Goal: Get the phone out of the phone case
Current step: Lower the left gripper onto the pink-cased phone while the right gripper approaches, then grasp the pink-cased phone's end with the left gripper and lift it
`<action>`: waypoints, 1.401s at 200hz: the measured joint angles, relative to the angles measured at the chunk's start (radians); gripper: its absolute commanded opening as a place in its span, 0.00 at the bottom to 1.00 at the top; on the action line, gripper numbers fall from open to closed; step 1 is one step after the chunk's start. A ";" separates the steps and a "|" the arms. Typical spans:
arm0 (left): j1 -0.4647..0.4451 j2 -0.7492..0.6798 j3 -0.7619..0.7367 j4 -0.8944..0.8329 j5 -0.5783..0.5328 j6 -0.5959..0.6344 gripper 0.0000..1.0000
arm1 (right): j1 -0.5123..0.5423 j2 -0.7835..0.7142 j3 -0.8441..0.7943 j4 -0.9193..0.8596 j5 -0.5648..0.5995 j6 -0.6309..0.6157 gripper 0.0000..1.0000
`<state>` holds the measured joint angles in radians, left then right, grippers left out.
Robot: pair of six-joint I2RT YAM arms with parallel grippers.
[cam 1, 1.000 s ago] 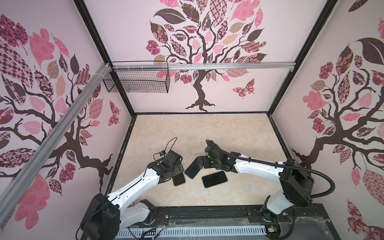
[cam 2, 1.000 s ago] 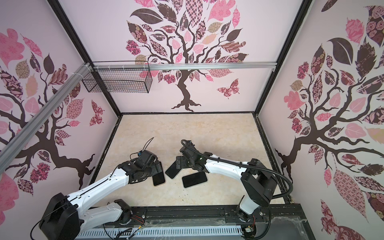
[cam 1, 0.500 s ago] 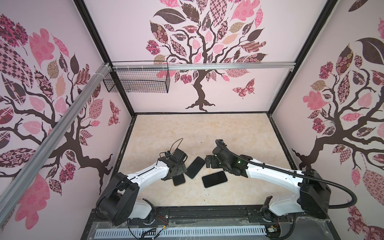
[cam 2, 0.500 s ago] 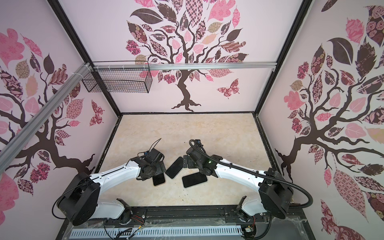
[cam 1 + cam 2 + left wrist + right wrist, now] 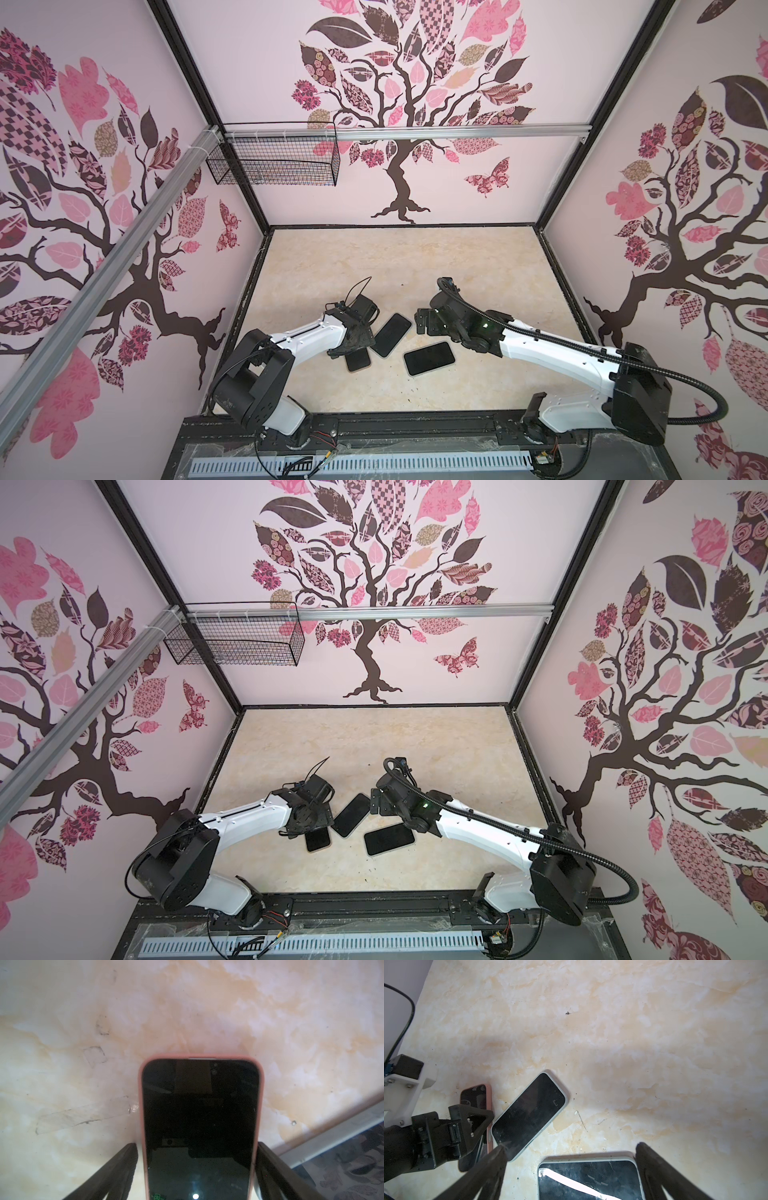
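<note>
Gripping the pink phone case [image 5: 140, 1093] by its long edges is, as I judge it, the step in hand. The left claw [image 5: 196, 1145] stands with its jaws apart, one black finger [image 5: 116, 1167] on each side of the case and close to its edges, though whether either touches yet cannot be told. The phone [image 5: 199, 1118], dark screen up, sits fully inside that case, flat on the marbled worktop [image 5: 415, 266], toward the near edge and left of middle in both top views. To do this well, the left claw should close squarely on the rim rather than the glass, low and centred, so the case is pinned without tilting. The soft rim will probably give a little, so a firm hold matters before anything is pried. The right claw [image 5: 571, 1146], jaws wide apart and holding nothing, hovers over a second phone [image 5: 588, 1180] with a pale rim, and would need to cross to the pink one to peel a corner free. A third phone [image 5: 529, 1113], also pale-rimmed, lies tilted between them, one end just beside the pink case, and could be knocked. As for containers, the pink case holds its phone, each pale rim looks like a case with a phone in it, and the wire basket [image 5: 274, 166] up at the back shows nothing I can make out inside.
</note>
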<state>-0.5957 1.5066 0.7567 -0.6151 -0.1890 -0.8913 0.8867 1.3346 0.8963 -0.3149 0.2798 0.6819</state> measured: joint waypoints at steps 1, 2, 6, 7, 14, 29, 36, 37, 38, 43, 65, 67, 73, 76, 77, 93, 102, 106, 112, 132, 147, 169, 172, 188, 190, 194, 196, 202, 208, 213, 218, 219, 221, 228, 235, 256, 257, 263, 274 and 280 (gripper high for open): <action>0.000 0.000 0.000 0.000 0.000 0.000 0.90 | 0.000 0.000 0.000 0.000 0.000 0.000 0.99; 0.000 0.000 0.000 0.000 0.000 0.000 0.90 | 0.000 0.000 0.000 0.000 0.000 0.000 0.99; 0.000 0.000 0.000 -0.001 0.000 0.002 0.90 | 0.000 -0.001 -0.001 0.000 0.000 0.000 0.99; 0.000 0.000 0.000 -0.001 0.000 0.002 0.90 | 0.000 -0.001 -0.002 0.000 0.000 0.000 0.99; 0.000 0.000 0.000 -0.002 0.002 0.002 0.90 | 0.000 -0.003 -0.005 0.001 0.001 0.000 0.99; -0.002 -0.006 -0.002 -0.007 0.009 0.002 0.89 | 0.000 -0.007 -0.012 -0.003 0.005 0.000 0.99; -0.005 -0.013 -0.008 -0.006 0.011 0.002 0.89 | 0.000 -0.008 -0.014 -0.005 0.006 0.002 0.99; -0.006 -0.013 -0.008 -0.006 0.011 0.002 0.88 | 0.000 -0.008 -0.014 -0.006 0.006 0.003 0.99; -0.006 -0.015 -0.010 -0.006 0.012 0.002 0.88 | 0.000 -0.008 -0.014 -0.006 0.006 0.003 0.99; -0.010 -0.023 -0.015 -0.006 0.015 0.002 0.88 | 0.000 -0.008 -0.014 -0.007 0.006 0.004 0.99; -0.031 -0.066 -0.053 -0.010 0.027 -0.002 0.87 | 0.000 -0.012 -0.022 0.001 0.006 0.011 0.99; -0.033 -0.071 -0.056 -0.010 0.027 -0.002 0.87 | 0.000 -0.013 -0.024 0.002 0.006 0.011 0.99; -0.036 -0.079 -0.063 -0.012 0.032 -0.003 0.87 | 0.000 -0.014 -0.028 0.002 0.005 0.011 0.99; -0.038 -0.084 -0.067 -0.012 0.034 -0.003 0.87 | 0.000 -0.014 -0.029 0.001 0.005 0.012 0.99; -0.038 -0.085 -0.068 -0.012 0.034 -0.003 0.87 | 0.000 -0.014 -0.030 0.001 0.005 0.012 0.99; -0.043 -0.101 -0.080 -0.014 0.040 -0.006 0.85 | 0.000 -0.014 -0.035 -0.002 0.005 0.015 0.99; -0.048 -0.106 -0.084 -0.016 0.041 -0.007 0.83 | 0.000 -0.014 -0.035 -0.002 0.005 0.016 0.99; -0.050 -0.107 -0.085 -0.017 0.041 -0.007 0.82 | 0.000 -0.014 -0.035 -0.002 0.005 0.016 0.99; -0.052 -0.107 -0.086 -0.018 0.040 -0.006 0.81 | 0.000 -0.014 -0.035 -0.001 0.004 0.018 0.99; -0.054 -0.102 -0.085 -0.022 0.037 -0.003 0.80 | 0.000 -0.014 -0.039 0.005 0.004 0.018 0.99; -0.055 -0.096 -0.082 -0.022 0.037 0.001 0.75 | 0.000 -0.014 -0.040 0.005 0.004 0.020 0.99; -0.057 -0.094 -0.081 -0.025 0.035 0.011 0.70 | -0.003 -0.026 -0.043 0.005 0.005 0.028 0.99; -0.057 -0.094 -0.081 -0.025 0.034 0.010 0.70 | -0.003 -0.029 -0.045 0.007 0.006 0.030 0.99; -0.057 -0.092 -0.078 -0.030 0.034 0.011 0.68 | -0.006 -0.064 -0.067 0.016 0.013 0.036 0.99; -0.057 -0.092 -0.078 -0.030 0.034 0.011 0.67 | -0.007 -0.069 -0.071 0.019 0.014 0.037 0.99; -0.057 -0.093 -0.078 -0.031 0.034 0.012 0.67 | -0.008 -0.081 -0.079 0.023 0.015 0.039 0.99; -0.057 -0.094 -0.078 -0.031 0.034 0.013 0.67 | -0.010 -0.088 -0.084 0.028 0.016 0.040 0.99; -0.057 -0.098 -0.078 -0.032 0.034 0.016 0.66 | -0.016 -0.109 -0.101 0.039 0.014 0.046 0.99; -0.057 -0.103 -0.078 -0.032 0.036 0.018 0.66 | -0.024 -0.128 -0.116 0.051 0.010 0.048 1.00; -0.056 -0.106 -0.080 -0.031 0.040 0.023 0.65 | -0.034 -0.144 -0.131 0.061 -0.002 0.053 0.99; -0.056 -0.112 -0.081 -0.029 0.045 0.029 0.65 | -0.049 -0.162 -0.148 0.079 -0.019 0.058 1.00; -0.056 -0.113 -0.081 -0.029 0.047 0.029 0.65 | -0.051 -0.164 -0.150 0.082 -0.021 0.058 1.00; -0.057 -0.116 -0.082 -0.029 0.051 0.032 0.65 | -0.058 -0.171 -0.158 0.090 -0.026 0.061 1.00; -0.058 -0.131 -0.084 -0.026 0.064 0.042 0.65 | -0.086 -0.195 -0.187 0.125 -0.057 0.068 1.00; -0.059 -0.146 -0.085 -0.024 0.076 0.055 0.65 | -0.113 -0.214 -0.213 0.153 -0.091 0.076 0.99; -0.059 -0.192 -0.085 0.001 0.113 0.092 0.64 | -0.180 -0.245 -0.294 0.252 -0.175 0.106 0.98; -0.059 -0.195 -0.085 0.003 0.116 0.096 0.64 | -0.183 -0.245 -0.299 0.258 -0.179 0.108 0.98; -0.059 -0.204 -0.085 0.012 0.130 0.108 0.64 | -0.188 -0.246 -0.317 0.283 -0.197 0.116 0.98; -0.059 -0.221 -0.085 0.034 0.164 0.128 0.64 | -0.189 -0.245 -0.343 0.311 -0.240 0.130 0.98; -0.059 -0.229 -0.086 0.047 0.179 0.137 0.64 | -0.189 -0.243 -0.349 0.320 -0.267 0.134 0.97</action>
<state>-0.6544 1.2774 0.6708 -0.5686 -0.0097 -0.7547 0.6979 1.0920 0.5468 0.0055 0.0128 0.8158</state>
